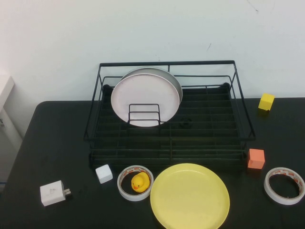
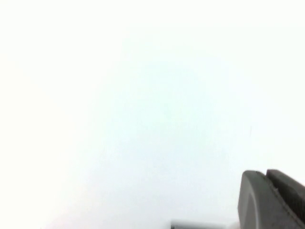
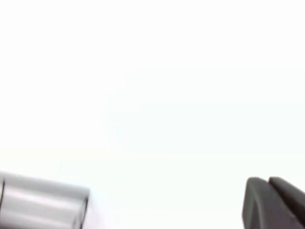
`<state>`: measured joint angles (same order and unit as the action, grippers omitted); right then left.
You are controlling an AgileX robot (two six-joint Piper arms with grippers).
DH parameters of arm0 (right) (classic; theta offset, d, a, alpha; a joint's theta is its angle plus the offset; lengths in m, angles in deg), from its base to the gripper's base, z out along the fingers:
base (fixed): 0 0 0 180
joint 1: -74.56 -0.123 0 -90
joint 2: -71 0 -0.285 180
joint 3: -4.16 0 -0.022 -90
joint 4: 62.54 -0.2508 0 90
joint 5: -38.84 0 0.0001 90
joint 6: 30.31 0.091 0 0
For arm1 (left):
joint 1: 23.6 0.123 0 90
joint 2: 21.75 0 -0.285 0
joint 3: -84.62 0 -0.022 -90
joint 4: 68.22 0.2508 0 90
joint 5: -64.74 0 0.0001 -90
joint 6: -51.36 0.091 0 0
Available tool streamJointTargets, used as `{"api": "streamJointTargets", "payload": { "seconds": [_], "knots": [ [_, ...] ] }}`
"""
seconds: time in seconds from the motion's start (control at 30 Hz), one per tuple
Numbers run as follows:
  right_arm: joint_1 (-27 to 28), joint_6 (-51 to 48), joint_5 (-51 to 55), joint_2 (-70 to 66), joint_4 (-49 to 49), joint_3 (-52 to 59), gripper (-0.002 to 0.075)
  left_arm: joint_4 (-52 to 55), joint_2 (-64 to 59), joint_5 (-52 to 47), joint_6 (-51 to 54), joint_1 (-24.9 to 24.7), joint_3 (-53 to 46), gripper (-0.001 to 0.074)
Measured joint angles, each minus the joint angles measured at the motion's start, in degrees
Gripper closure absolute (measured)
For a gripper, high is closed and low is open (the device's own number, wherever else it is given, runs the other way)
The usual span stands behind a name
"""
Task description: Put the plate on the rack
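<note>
**Yellow plate flat on table, in front of rack**

The plate (image 1: 190, 196) is seen lying flat on the black table (image 1: 43, 138), just in front of the rack (image 1: 169, 112), apart from it. A pink-white plate (image 1: 145, 100) is propped upright inside the rack. The left gripper (image 2: 271, 200) and right gripper (image 3: 274, 202) are glimpsed only against white wall in the wrist views; both are shut on nothing.

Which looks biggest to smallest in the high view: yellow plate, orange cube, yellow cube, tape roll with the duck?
1. yellow plate, lying flat before the rack
2. tape roll with the duck
3. orange cube
4. yellow cube, though farther from the camera, so the cubes' order is unsure

Neither the left hand nor the right hand shows in the high view.
</note>
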<state>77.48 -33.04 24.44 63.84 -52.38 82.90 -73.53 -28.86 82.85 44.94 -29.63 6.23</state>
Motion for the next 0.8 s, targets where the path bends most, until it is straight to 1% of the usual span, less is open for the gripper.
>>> {"api": "streamJointTargets", "payload": {
  "seconds": [0.1, 0.23, 0.43, 0.53, 0.57, 0.63, 0.7, 0.8],
  "knots": [
    [0.0, 0.12, -5.85, 0.0, 0.12, 0.0, 0.0728, 0.0, 0.1, 4.0, 0.0, 0.0, 0.0, 0.0736],
    [0.0, 2.29, -10.14, 0.0, -0.16, 0.0, 0.0728, 0.0, 0.11, 5.44, 0.0, 0.0, 0.0, 0.0736],
    [0.0, 3.48, -11.39, 0.0, -6.68, 0.0, 0.0728, -0.37, 0.11, 5.55, -1.26, 0.0, 0.0, 0.0736],
    [0.0, 3.47, -11.15, 0.02, -8.06, 0.0, 0.0728, -0.35, 0.11, 4.45, -3.54, 0.0, 0.37, 0.0736],
    [0.0, 3.47, -9.25, 0.02, -8.06, -0.43, 0.0728, -0.35, 0.17, 1.47, -3.67, 0.0, 1.66, 0.0736],
    [0.0, 3.47, -2.02, 0.02, -7.49, -3.17, 0.0728, -0.23, 0.17, -6.52, -2.61, 0.0, 5.92, 0.0736],
    [0.0, 3.47, 6.36, 0.02, -6.75, -7.62, 0.0728, -0.14, 0.17, -14.18, -1.14, 0.0, 11.97, 0.0736],
    [0.0, 3.47, 18.22, -0.88, -6.53, -15.14, 0.0728, 0.09, -1.36, -22.75, -0.39, 0.0, 20.26, 0.0736]
  ]
}}
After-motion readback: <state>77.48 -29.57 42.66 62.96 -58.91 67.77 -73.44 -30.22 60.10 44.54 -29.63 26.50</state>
